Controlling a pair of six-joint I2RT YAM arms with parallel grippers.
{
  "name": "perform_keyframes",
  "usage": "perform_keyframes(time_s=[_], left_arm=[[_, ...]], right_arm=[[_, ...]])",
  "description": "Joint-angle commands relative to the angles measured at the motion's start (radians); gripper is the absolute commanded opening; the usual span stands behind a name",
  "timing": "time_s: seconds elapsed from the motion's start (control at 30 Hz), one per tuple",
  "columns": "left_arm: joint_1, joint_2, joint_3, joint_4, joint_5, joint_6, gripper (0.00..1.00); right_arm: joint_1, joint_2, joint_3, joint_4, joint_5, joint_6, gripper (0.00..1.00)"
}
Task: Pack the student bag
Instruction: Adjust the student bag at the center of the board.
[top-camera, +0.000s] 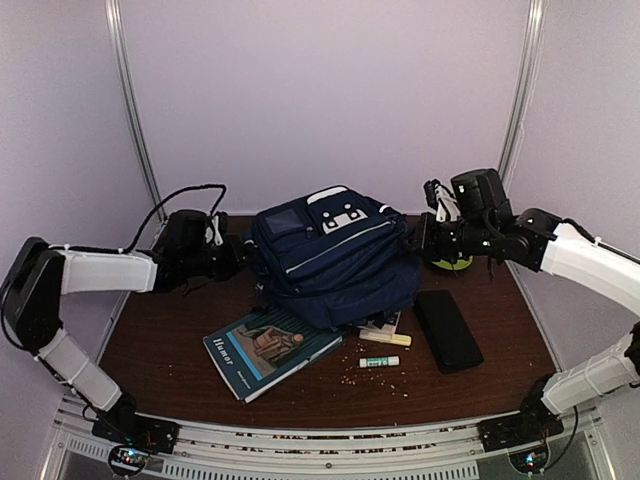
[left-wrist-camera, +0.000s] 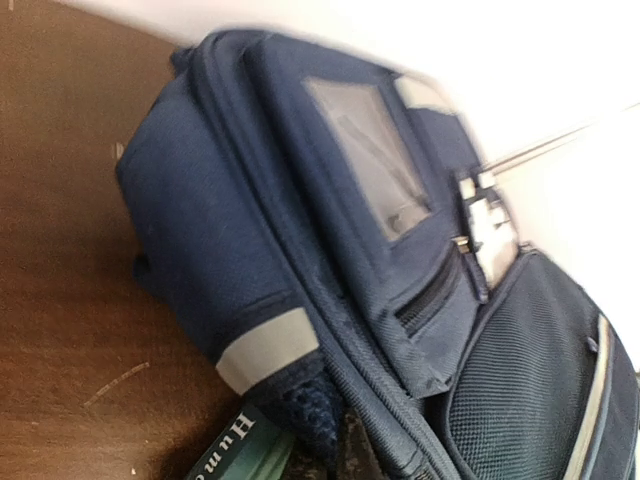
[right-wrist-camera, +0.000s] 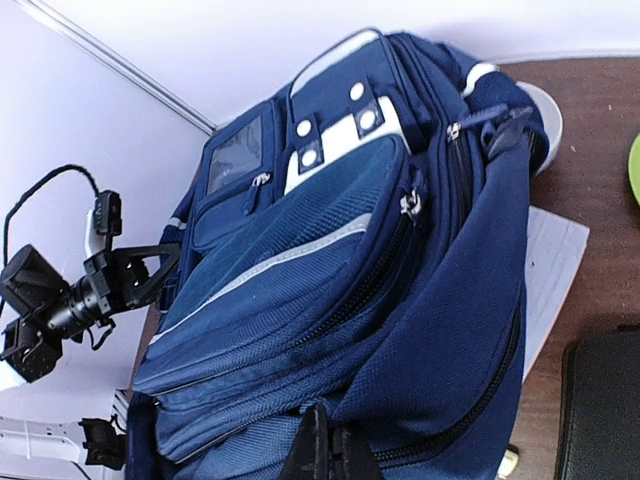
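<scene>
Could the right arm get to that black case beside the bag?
Probably yes. The black case lies uncovered on the right arm's side of the student bag, nothing on top. The right gripper, shut at the bag's edge, would have to pull back and open first.

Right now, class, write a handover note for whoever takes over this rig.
Left gripper: shut at the student bag's left side. Right gripper: shut at its right side. Grip on fabric unclear for both.
Bag lies mid-table, zips look closed.
Done: nothing visibly packed.
Outside it: Humor book, black case, glue stick.
Left: open the bag, pack them.
</scene>
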Motion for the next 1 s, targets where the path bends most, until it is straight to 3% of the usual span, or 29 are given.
perform_keyframes(time_s=[0.0,0.23,0.53,0.73,0.97], left_arm=[[0.018,-0.233,0.012,0.018,-0.148,0.127,0.00],[0.031,-0.503,-0.027,-0.144,-0.306,0.200,0.00],[0.031,-0.841,-0.219,-0.289,-0.482,0.211,0.00],[0.031,-0.924,-0.313,-0.311,-0.484,0.196,0.00],[0.031,-0.897,-0.353,-0.253,-0.403,0.169,0.00]], right_arm=[[0.012,0.056,0.173,0.028,0.004,-0.074,0.00],[0.056,0.211,0.380,0.040,-0.041,-0.092,0.00],[0.121,0.457,0.583,0.096,-0.099,-0.084,0.00],[0.127,0.502,0.562,0.145,-0.078,-0.057,0.00],[0.122,0.511,0.519,0.093,0.021,-0.098,0.00]])
